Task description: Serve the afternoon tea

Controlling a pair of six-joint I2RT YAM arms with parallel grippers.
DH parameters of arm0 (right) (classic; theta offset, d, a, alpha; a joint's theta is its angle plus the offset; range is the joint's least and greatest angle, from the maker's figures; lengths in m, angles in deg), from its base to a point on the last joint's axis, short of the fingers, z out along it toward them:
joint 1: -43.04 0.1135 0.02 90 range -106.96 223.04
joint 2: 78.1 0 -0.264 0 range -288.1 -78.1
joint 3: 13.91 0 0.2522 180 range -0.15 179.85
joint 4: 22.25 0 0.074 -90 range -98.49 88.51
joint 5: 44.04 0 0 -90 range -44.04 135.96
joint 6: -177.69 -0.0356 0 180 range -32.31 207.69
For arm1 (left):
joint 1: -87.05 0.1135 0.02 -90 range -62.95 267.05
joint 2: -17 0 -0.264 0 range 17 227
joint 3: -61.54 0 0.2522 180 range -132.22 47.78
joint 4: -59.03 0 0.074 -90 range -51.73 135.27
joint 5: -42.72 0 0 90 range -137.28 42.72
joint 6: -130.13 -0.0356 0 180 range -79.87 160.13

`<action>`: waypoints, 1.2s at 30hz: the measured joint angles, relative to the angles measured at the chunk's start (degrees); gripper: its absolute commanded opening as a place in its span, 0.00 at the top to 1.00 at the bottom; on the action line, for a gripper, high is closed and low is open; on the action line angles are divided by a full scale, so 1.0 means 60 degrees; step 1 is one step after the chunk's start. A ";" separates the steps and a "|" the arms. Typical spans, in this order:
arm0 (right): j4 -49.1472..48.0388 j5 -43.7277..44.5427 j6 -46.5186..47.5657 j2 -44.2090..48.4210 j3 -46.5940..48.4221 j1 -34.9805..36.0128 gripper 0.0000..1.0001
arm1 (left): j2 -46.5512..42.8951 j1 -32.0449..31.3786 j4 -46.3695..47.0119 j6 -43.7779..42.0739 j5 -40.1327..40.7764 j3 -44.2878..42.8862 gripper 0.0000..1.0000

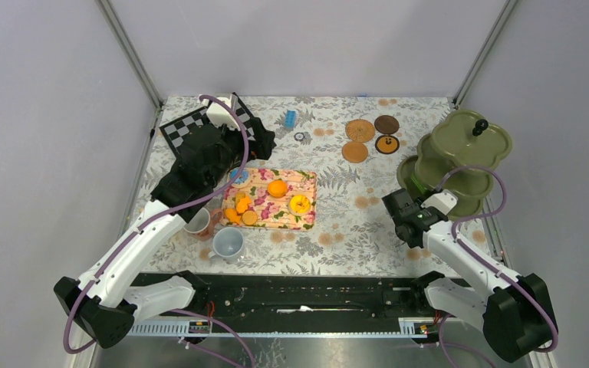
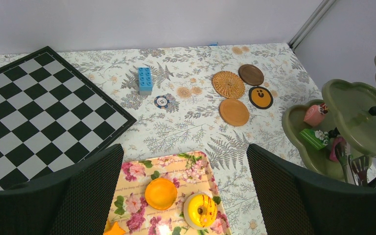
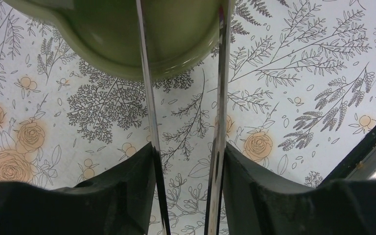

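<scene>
Serving looks barely begun. The pastries (image 1: 277,188) all lie on the floral mat (image 2: 210,169) at the left-centre of the bench (image 1: 330,238): a round orange one, a yellow ring one (image 2: 199,209) and some smaller orange pieces. None of them shows on the green tiered stand (image 1: 464,142) at the right, whose upper tiers look bare. Its lowest tier holds a few small things I cannot identify. The four coasters (image 2: 228,84) lie flat in a cluster near the far edge with nothing on them. The mugs (image 1: 228,244) huddle on the bench just beside the mat's near-left corner, so by my reading both plating and cup-setting are left to do. The pastries are round and have no real long axis. The nearest mug stands upright, mouth up, with its handle turned to the left in the top view. The left tool (image 2: 184,152) hovers over the mat's far edge, spread wide and holding nothing. The right tool (image 3: 188,152) is clamped on the metal tongs (image 3: 146,73). Their two blades run lengthwise out from between its fingers, with the far ends over the stand's rim.
</scene>
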 measured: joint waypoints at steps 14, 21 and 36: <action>0.0382 -0.0178 0.0357 0.0973 -0.0069 -0.0066 0.46 | 0.0000 0.0000 0.0000 0.0000 0.0000 0.0000 0.01; 0.0885 -0.0240 0.0991 0.2047 0.0659 -0.0069 0.46 | 0.0000 0.0000 0.0000 0.0000 -0.0033 0.0000 0.01; -0.1956 -0.4707 0.5104 0.2739 0.0415 -0.0106 0.45 | 0.0000 0.0000 0.0000 0.0004 -0.0066 0.0000 0.01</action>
